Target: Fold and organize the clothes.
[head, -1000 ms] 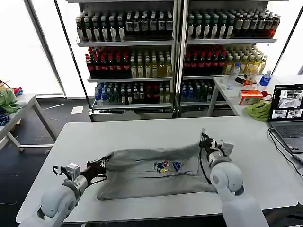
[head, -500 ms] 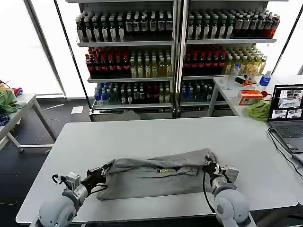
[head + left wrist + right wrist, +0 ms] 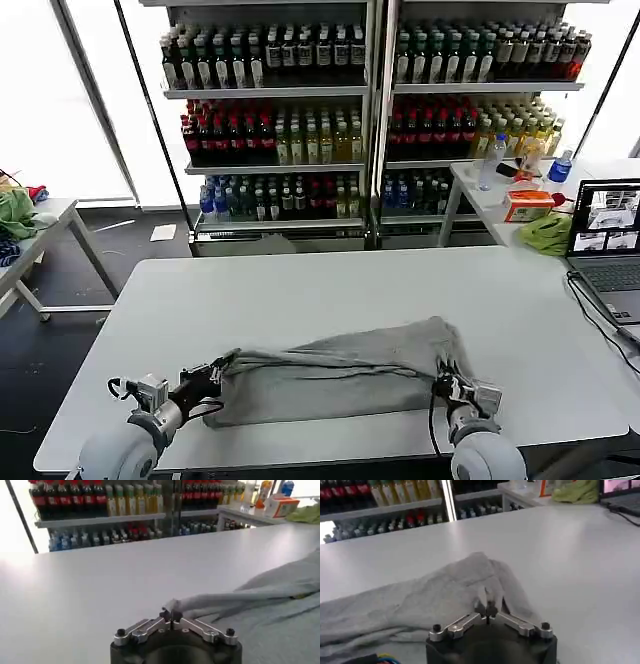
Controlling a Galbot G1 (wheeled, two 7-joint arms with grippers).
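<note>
while the left gripper [image 3: 212,377] is sitting low at the near left of the white table [image 3: 300,285], its fingers are pinching closed on the left end of the grey t-shirt [image 3: 335,375]; in the left wrist view the left gripper [image 3: 171,615] is clamping a rolled edge of the grey t-shirt [image 3: 260,597]. the shirt is lying bunched across the table's near middle, folded along its length. at its right end the right gripper [image 3: 445,378] is gripping closed on the cloth; the right wrist view is showing the right gripper [image 3: 489,609] nipping a raised fold of the shirt [image 3: 420,600]. a laptop [image 3: 605,245] is standing open at the far right.
</note>
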